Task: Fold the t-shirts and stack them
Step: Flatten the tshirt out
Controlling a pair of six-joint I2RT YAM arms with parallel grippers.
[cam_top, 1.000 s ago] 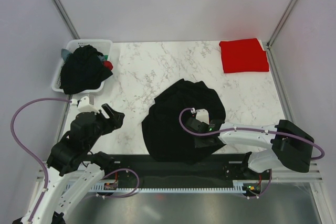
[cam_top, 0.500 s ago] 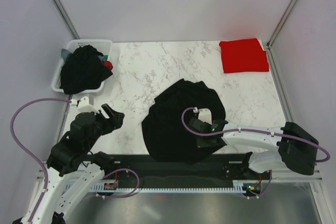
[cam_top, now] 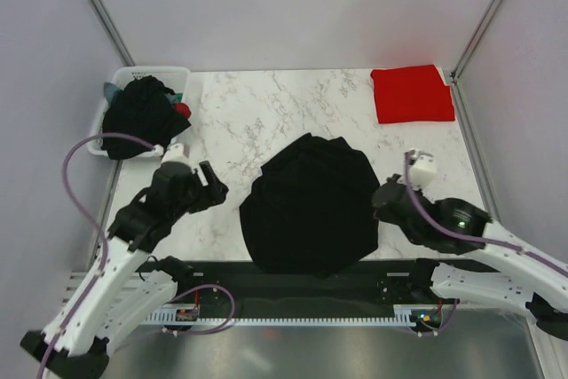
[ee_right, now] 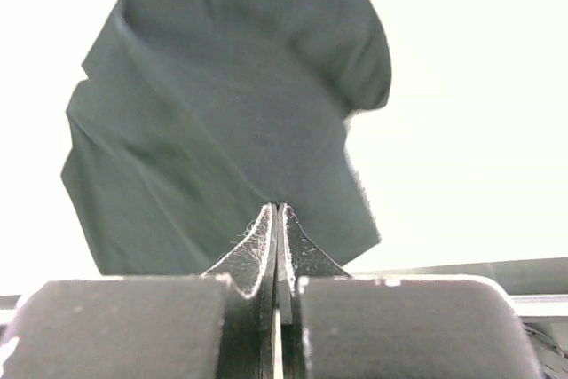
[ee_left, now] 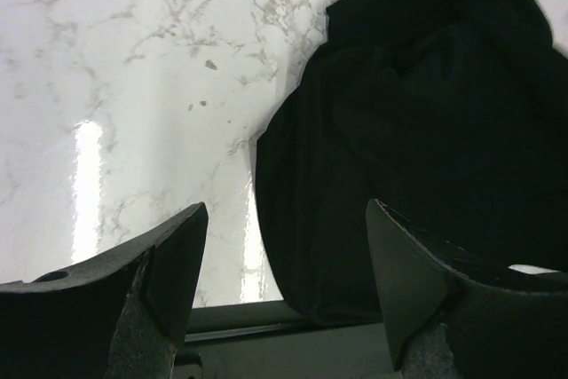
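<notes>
- Black t-shirt, top view: it lies rumpled and roughly round at the near middle of the marble table. It lies as it did a second ago, when the right arm reached over it.
- The right gripper has pulled back to the shirt's right edge, and its arm is now swung out to the near right. The left gripper has come closer and stands just left of the shirt, apart from it.
- The shirt's near hem overlaps the black rail, with bare marble open behind it and to its left. The folded red t-shirt sits in the far right corner, well apart. Dark t-shirts are heaped in the white basket at far left.
- Left wrist view: the left gripper has its jaws spread wide and empty above the table, pointing at the left edge of the black t-shirt.
- Right wrist view: the right gripper has its jaws pressed together. The black t-shirt lies just beyond the tips; whether any cloth is pinched I cannot tell.
</notes>
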